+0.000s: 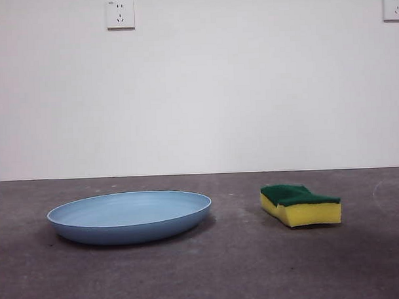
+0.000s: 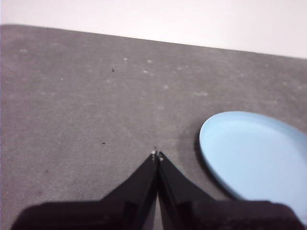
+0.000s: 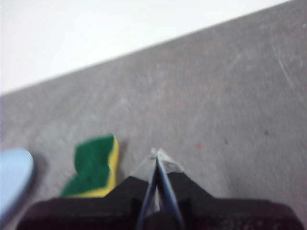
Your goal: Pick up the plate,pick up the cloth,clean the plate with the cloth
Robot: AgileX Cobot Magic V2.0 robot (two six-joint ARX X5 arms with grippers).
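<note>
1. We see the plate (image 1: pixel 130 216) flat on the grey table (image 1: pixel 204 274), nearest the front camera, nothing on it.
2. Cloth (image 1: pixel 300 204), well apart beside the plate, green side up, also on the table.
3. Left gripper (image 2: pixel 157 155) pinched closed, empty, well above the table, clear of the plate.
4. Right gripper (image 3: pixel 157 154) closed, empty, near the cloth.
5. White wall (image 1: pixel 197 90) behind, two sockets (image 1: pixel 120 14).
</note>
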